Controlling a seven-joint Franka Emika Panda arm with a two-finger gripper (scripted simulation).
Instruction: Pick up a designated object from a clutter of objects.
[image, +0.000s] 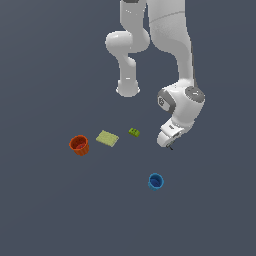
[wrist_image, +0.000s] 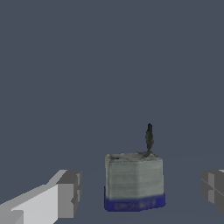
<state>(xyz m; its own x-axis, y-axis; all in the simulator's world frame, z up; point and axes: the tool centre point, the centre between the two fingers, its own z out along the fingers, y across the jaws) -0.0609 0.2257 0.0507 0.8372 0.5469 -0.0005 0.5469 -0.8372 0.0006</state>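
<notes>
Across the exterior view, arm's fingers (image: 168, 143) sit low over the dark counter (image: 45, 210), hiding all but a thin dark stick. Lime-green brick (image: 134, 132) just beside them toward that view's left; blue cup (image: 156, 181), pale pad (image: 107, 138), orange-red cup (image: 79, 145) well apart. Wrist view: navy-and-grey item (wrist_image: 134, 181) stands between wide-spread fingers (wrist_image: 68, 194), ungripped, gaps either side, bare counter beyond.

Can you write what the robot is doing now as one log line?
phase: closing in | claw: open, fingers either side of grey-and-navy block | contact: none visible | lifted: no
</notes>
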